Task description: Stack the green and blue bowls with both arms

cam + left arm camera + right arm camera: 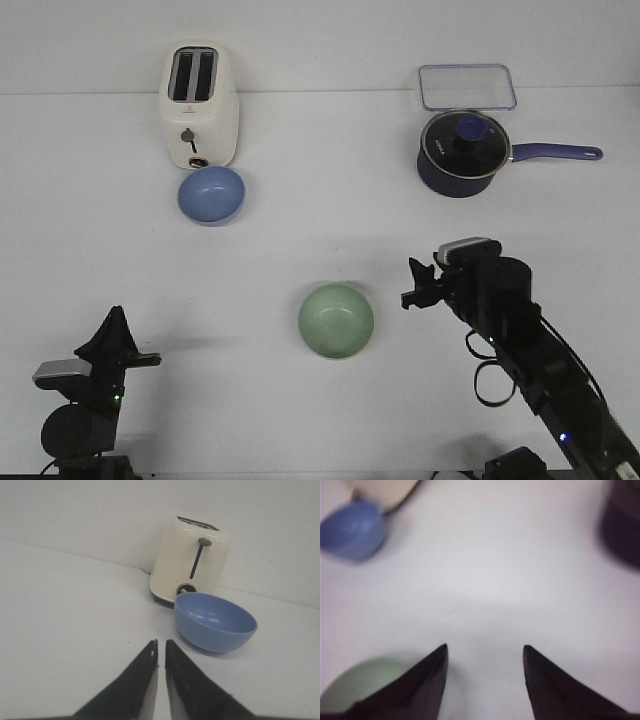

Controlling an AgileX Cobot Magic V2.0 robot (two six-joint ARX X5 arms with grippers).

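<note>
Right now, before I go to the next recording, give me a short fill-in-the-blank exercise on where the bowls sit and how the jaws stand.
1. The blue bowl sits directly in front of the cream ____.
2. The bowl nearer the right gripper is the ____ one.
3. The left gripper has its jaws almost ____, while the right gripper's stand apart.
4. The saucepan wears a glass ____.

Missing words: toaster; green; shut; lid
</note>
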